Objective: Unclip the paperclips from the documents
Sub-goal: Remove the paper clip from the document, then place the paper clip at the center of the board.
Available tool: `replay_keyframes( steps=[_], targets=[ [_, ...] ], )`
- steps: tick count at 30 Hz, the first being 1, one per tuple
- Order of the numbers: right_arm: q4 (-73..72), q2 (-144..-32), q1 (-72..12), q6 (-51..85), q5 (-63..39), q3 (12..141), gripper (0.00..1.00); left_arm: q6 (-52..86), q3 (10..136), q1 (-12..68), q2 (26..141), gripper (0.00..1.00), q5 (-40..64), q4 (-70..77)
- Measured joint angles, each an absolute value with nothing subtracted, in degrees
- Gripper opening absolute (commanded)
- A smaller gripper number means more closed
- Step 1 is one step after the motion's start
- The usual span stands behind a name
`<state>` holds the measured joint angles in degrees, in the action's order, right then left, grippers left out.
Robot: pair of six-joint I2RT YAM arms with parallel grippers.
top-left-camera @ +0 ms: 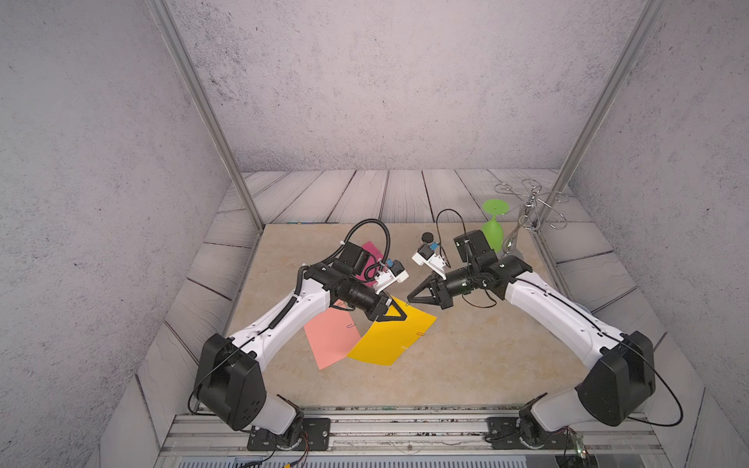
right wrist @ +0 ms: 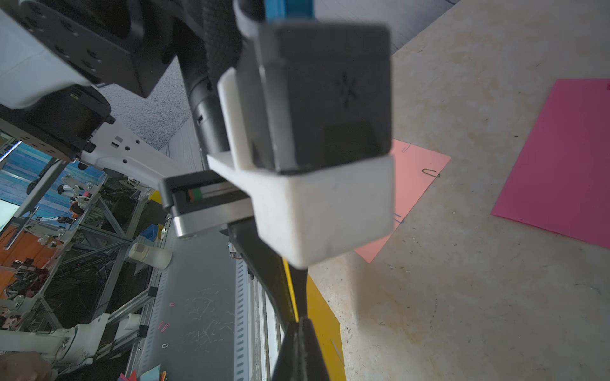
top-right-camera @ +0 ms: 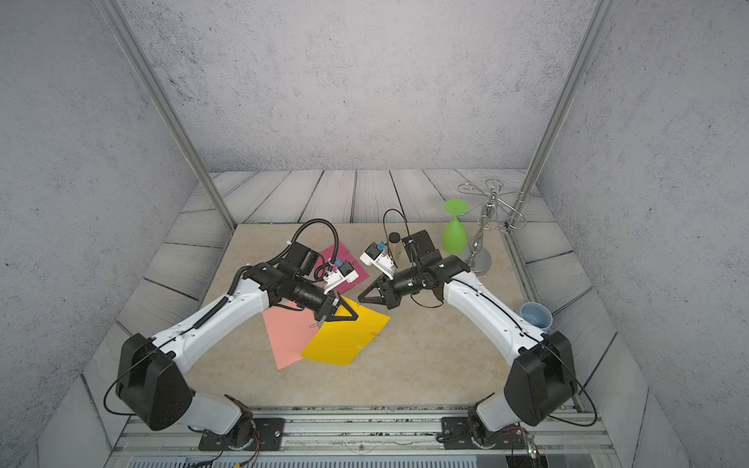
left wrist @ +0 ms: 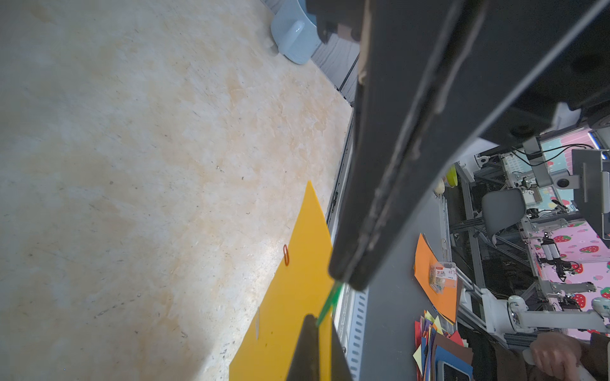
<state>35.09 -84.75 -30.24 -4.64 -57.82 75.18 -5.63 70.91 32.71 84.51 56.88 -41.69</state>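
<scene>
**Two grips at one corner**

Above the tabletop [top-left-camera: 486, 356] the yellow sheet [top-left-camera: 389, 340] is held up at centre. The salmon sheet [top-left-camera: 330, 340] lies on the tabletop at 9 o'clock, and the magenta sheet [top-left-camera: 371, 248] lies at 11 o'clock, partly under my left arm [top-left-camera: 283, 320]. My left pincer [top-left-camera: 405, 318] is clamped on the yellow sheet near its 12 o'clock corner. My right pincer [top-left-camera: 408, 300], just beside it, pinches the green paperclip [left wrist: 328, 305]. An orange paperclip [left wrist: 286, 254] sits on the 3 o'clock edge.

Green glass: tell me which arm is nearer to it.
Right. The right arm passes close beside the green glass, and its black joint overlaps the glass in a top view. The left arm lies well away, on the opposite side of the workspace.
</scene>
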Motion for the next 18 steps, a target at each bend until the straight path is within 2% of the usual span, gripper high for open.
replay_keyframes(
  steps=[9, 18],
  targets=[
    [33.17, -83.92, -27.75, -2.83, -54.87, 73.45, 0.00, -5.63, 70.87, 32.93, 84.51, 0.00, 55.72, -42.04],
    [27.75, -79.24, -17.23, 7.90, -42.96, 63.07, 0.00, -4.69, 70.87, 32.93, 84.07, 0.00, 52.40, -40.58]
  ],
)
